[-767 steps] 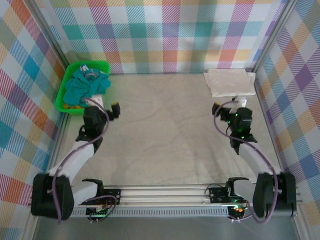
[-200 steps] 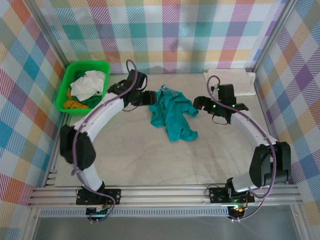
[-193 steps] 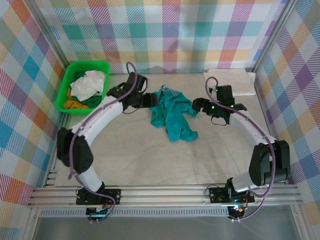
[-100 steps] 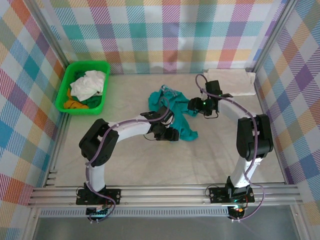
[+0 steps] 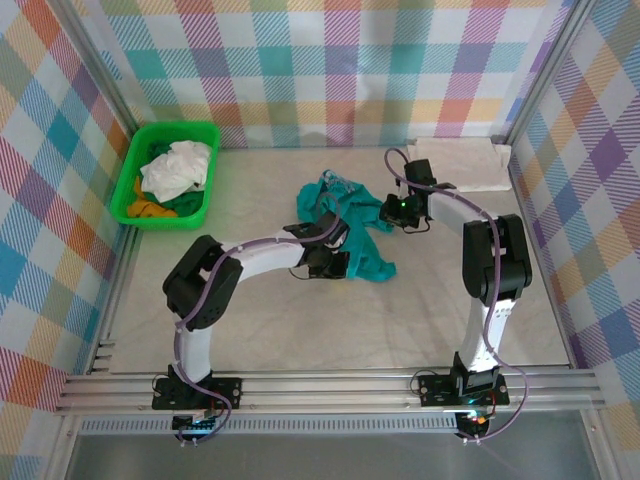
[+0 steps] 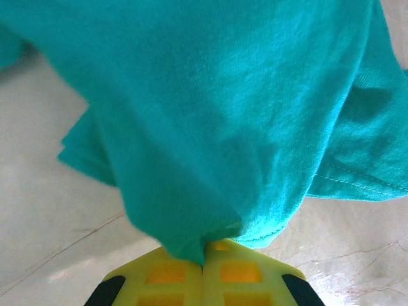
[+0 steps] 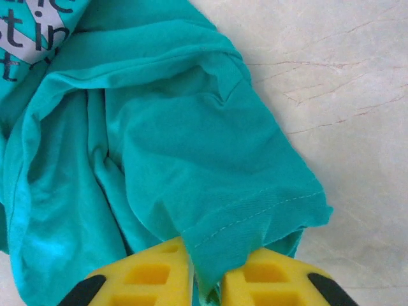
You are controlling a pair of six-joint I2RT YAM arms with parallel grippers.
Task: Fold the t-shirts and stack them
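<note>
A crumpled teal t-shirt (image 5: pixel 362 250) with dark lettering on a white print lies in the middle of the table. My left gripper (image 5: pixel 338 265) is at its near edge. In the left wrist view the left gripper (image 6: pixel 204 252) has its yellow fingers pressed together on a bunch of the teal cloth (image 6: pixel 210 127). My right gripper (image 5: pixel 386 211) is at the shirt's right side. In the right wrist view the right gripper (image 7: pixel 207 268) is closing on a stitched sleeve hem (image 7: pixel 255 210) between its fingers. A folded cream t-shirt (image 5: pixel 460 163) lies at the back right.
A bright green basket (image 5: pixel 133 165) at the back left holds white (image 5: pixel 178 168), orange (image 5: pixel 150 208) and green (image 5: pixel 188 203) t-shirts. Plaid walls close in the table on three sides. Bare tabletop (image 5: pixel 350 320) lies in front of the teal shirt.
Over the last second the left arm swung from the shirt's back-left edge round to its near edge. The left gripper then closed on the teal cloth, and the right gripper is still closing.
</note>
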